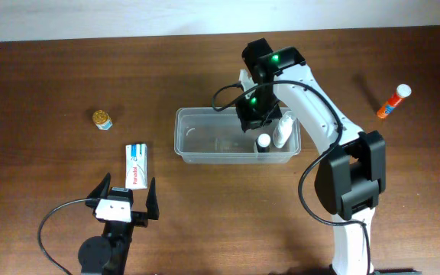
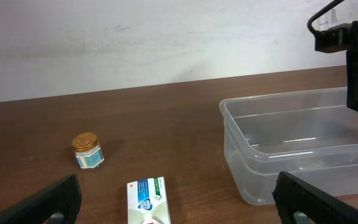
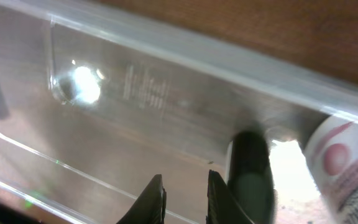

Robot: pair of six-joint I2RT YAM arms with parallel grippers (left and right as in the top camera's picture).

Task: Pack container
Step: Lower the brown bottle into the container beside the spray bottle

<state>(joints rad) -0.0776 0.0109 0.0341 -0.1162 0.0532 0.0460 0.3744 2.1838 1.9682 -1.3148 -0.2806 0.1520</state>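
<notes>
Overhead, we see the container [image 1: 205, 137] lying lengthwise at the middle of the table [image 1: 52, 76], its right end partly covered by the right arm [image 1: 319, 107]. The right gripper [image 1: 257, 114] hangs over that end, but from above we cannot make out its fingers. Inside the tub a white bottle [image 1: 283, 130] lies by the right wall, with a dark item [image 1: 263, 142] with a pale round top just beside it.

Looking down from the right wrist into the container [image 3: 166, 62], we find the right gripper [image 3: 182, 186] with its jaws only narrowly parted and nothing between them; the lower edge cuts them off. The dark item [image 3: 250, 168] is a blur just right of the fingers, too soft for us to name. The white bottle [image 3: 340, 158], bearing a pink mark, runs off the right edge.

The left gripper [image 1: 126, 191] sits at the front left, spread wide and empty. In the left wrist view the left gripper [image 2: 178, 186] shows only as two finger ends at the bottom corners. The box [image 2: 146, 199] ahead of it is clipped at the bottom, the small jar [image 2: 87, 150] stands farther off, and the container [image 2: 272, 143] is cut off on the right. An orange-and-white tube [image 1: 393, 102] lies well apart at the far right.
</notes>
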